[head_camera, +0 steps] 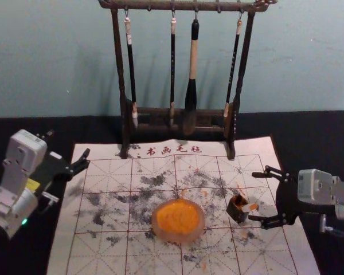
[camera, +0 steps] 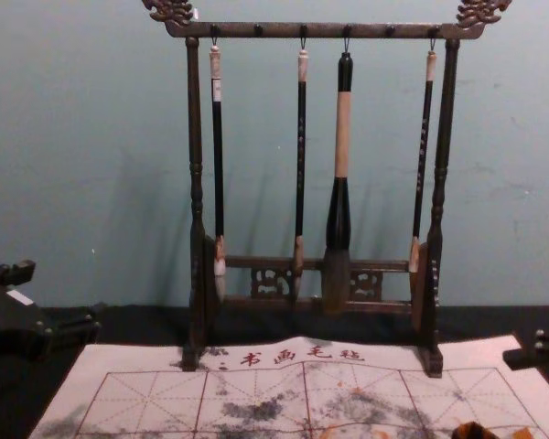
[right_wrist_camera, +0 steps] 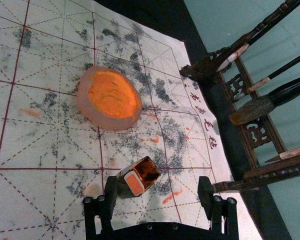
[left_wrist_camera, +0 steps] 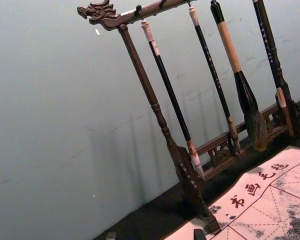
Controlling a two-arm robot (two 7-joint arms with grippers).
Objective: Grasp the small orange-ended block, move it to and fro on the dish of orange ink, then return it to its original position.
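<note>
Nothing is held by the right end effector (head_camera: 255, 196), its fingers spread apart, and the small orange-ended block (right_wrist_camera: 135, 183) is seen just ahead of it, near one fingertip, seemingly propped in a small dark holder (head_camera: 237, 213). The grasp, the strokes on the dish of orange ink (right_wrist_camera: 85, 100) farther ahead and the return are judged to be left, though a finished return cannot be ruled out. The block's tilted end face looks orange within a pale rim, while the left end effector (head_camera: 67, 144) is parked well apart, open.
</note>
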